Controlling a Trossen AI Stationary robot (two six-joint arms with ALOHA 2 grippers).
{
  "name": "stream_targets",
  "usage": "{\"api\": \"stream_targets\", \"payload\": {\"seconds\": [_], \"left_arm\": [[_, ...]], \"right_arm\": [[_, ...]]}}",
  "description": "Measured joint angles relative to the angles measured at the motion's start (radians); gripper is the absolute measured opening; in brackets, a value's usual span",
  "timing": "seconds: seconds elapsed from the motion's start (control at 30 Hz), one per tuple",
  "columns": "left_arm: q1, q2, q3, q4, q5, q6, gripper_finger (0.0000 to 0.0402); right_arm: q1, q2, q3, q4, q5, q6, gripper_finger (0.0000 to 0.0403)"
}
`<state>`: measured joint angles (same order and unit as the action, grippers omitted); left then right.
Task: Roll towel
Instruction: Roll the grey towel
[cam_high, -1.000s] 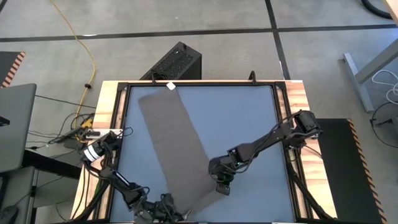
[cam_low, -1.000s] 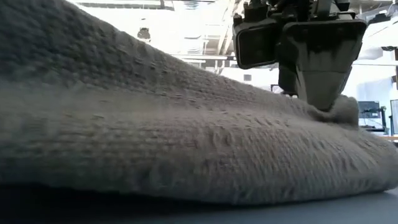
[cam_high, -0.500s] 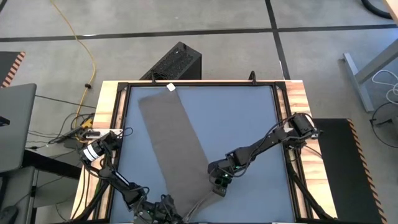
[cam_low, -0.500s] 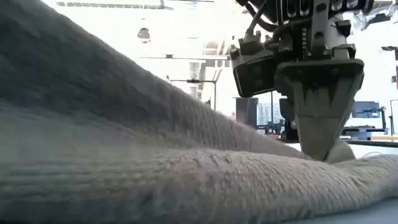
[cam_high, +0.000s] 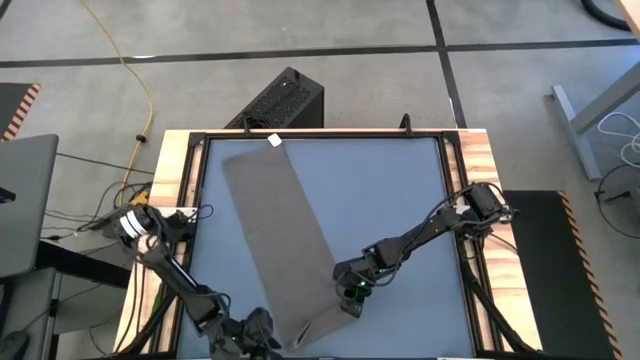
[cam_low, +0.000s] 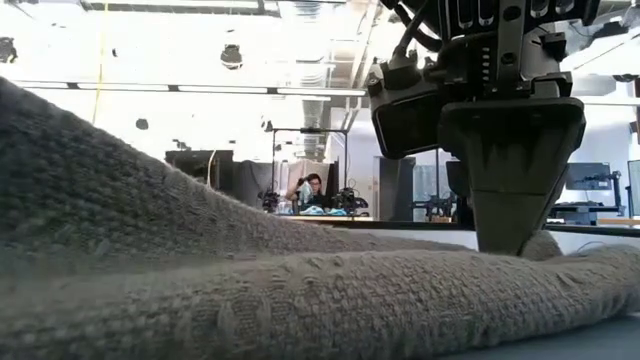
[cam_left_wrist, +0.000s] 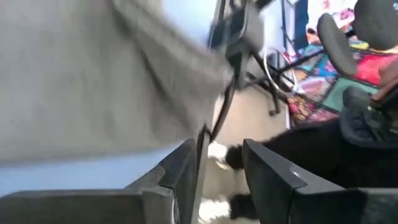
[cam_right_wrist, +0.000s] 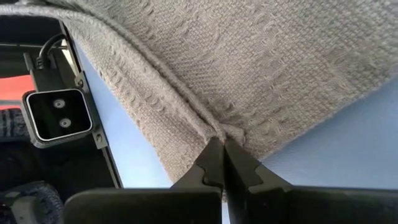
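The taupe towel (cam_high: 280, 225) lies as a long strip on the blue table, slanting from its white tag (cam_high: 275, 139) at the far edge to its near end (cam_high: 315, 328). My right gripper (cam_high: 350, 303) stands at the near end's right edge, shut on the towel (cam_right_wrist: 249, 68); the low view shows its fingers (cam_low: 512, 215) pointing down onto the cloth. My left gripper (cam_high: 266, 336) hovers beside the near end's left side, open (cam_left_wrist: 221, 158), with nothing between its fingers. My right gripper pinches the towel's edge ridge (cam_right_wrist: 219, 132) between its two fingertips, near the strip's near right corner. The fingers come from above, slanting down. The cloth puckers at the tips and lies on the table around them; one layer or several, I cannot tell.
A raised dark rail and wooden border (cam_high: 470, 170) frame the table. The low camera (cam_right_wrist: 59, 117) sits at the near edge close to the towel's end. A black box (cam_high: 285, 100) stands on the floor beyond the far edge. Bare blue surface (cam_high: 390, 190) lies right of the towel.
My left gripper has opened, let go of the towel's near end, risen and drawn back toward the near left corner. The raised cloth at the near end has sunk flatter onto the table. My right gripper has stayed shut on the edge and sunk a little.
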<state>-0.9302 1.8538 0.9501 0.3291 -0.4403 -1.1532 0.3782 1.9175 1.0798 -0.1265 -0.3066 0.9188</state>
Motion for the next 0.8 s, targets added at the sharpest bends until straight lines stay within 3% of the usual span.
{"api": "stream_targets", "payload": {"seconds": [0.17, 0.27, 0.5, 0.67, 0.8], "left_arm": [[0.016, -0.081, 0.001, 0.038, -0.196, 0.26, 0.0117], [0.058, -0.08, 0.014, 0.08, -0.229, 0.434, 0.011], [0.241, 0.008, 0.107, 0.08, 0.081, 0.583, 0.0077], [0.311, 0.046, 0.147, 0.005, 0.267, 0.568, 0.0041], [0.322, 0.048, 0.148, -0.095, 0.324, 0.567, 0.001]], "right_arm": [[0.0, 0.0, 0.0, 0.001, 0.009, -0.003, 0.0017], [0.0, 0.0, 0.0, 0.002, 0.013, -0.003, 0.0017], [0.0, 0.001, 0.0, 0.001, 0.017, 0.0, 0.0017], [0.0, 0.001, 0.0, 0.001, 0.017, 0.024, 0.0017], [0.0, 0.002, -0.001, 0.002, 0.017, 0.025, 0.0017]]}}
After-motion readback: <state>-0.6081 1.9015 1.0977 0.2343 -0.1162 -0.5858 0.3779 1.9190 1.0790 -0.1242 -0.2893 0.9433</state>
